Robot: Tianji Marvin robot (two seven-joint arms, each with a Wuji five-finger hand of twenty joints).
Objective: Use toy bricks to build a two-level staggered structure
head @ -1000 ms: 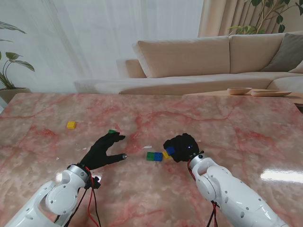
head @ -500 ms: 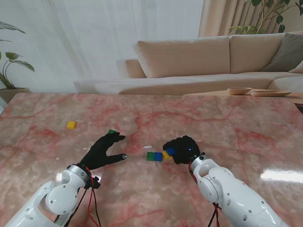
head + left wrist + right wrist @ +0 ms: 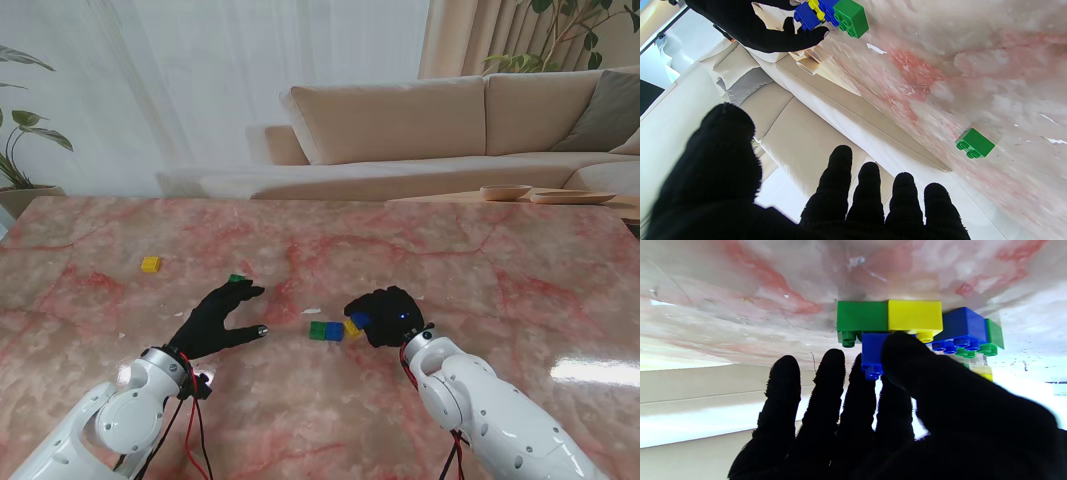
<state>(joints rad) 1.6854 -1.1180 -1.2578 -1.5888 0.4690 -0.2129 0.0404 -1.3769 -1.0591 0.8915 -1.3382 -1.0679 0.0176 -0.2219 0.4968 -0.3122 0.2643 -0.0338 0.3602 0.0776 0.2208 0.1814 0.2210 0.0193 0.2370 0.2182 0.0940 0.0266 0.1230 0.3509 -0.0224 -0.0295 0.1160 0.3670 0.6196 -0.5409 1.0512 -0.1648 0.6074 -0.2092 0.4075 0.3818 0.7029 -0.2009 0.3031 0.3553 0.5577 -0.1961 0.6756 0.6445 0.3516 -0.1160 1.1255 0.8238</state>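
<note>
On the pink marble counter (image 3: 500,260) a short row of bricks lies near the middle: a green brick (image 3: 317,330) at the left end touching a blue brick (image 3: 334,331), with a yellow brick (image 3: 351,327) just beside that, partly behind the right hand (image 3: 385,315). The right wrist view shows more bricks in this cluster, a green one (image 3: 862,316) and a yellow one (image 3: 914,316) side by side on the counter, and a second blue brick (image 3: 873,351) sitting stud-side out on top of them, overlapping their seam. The right hand has its thumb and fingers around this upper blue brick from the right side, still part open and not yet closed on it. The left hand (image 3: 220,315) is held above the counter well apart from the cluster, to the left, with fingers spread and thumb out, holding nothing. Just beyond its fingertips lies a loose green brick (image 3: 237,278), apart from the hand in the left wrist view. Farther to the left and farther from me sits a lone yellow brick (image 3: 150,264). A beige sofa (image 3: 430,130) stands behind the counter.
</note>
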